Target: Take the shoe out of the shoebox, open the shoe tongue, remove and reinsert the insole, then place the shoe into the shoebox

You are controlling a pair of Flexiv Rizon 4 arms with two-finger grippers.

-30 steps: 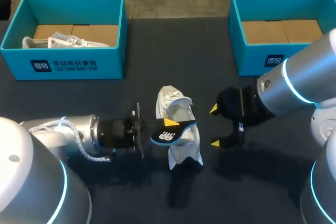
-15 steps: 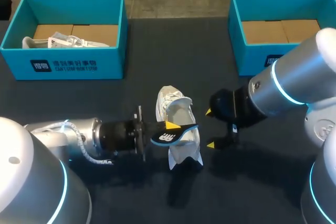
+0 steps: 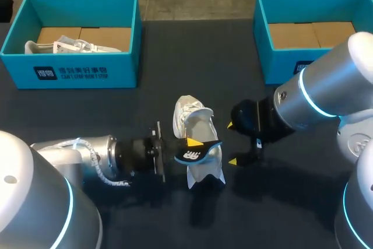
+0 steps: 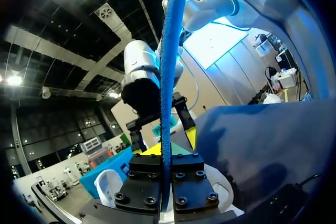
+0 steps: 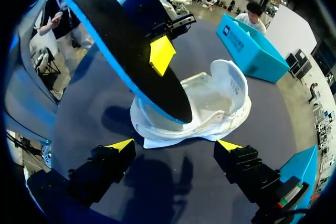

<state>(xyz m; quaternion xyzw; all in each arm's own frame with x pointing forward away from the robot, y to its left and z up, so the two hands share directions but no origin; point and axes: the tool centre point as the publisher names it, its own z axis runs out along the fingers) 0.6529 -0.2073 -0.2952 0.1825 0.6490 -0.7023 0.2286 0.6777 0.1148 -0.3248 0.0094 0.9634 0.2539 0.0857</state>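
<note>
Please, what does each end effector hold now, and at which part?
The left end effector clamps the insole on its two flat faces, partway along its length. The right end effector is open and holds nothing.

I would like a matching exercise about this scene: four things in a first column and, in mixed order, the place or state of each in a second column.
Things:
1. insole
2. shoe
3. left shoebox
4. right gripper

Places or states:
A. open, next to the shoe
B. contains a second shoe
C. gripped in the left gripper
D. lies on the table, between both grippers

Pairs: 1-C, 2-D, 3-B, 4-A
</note>
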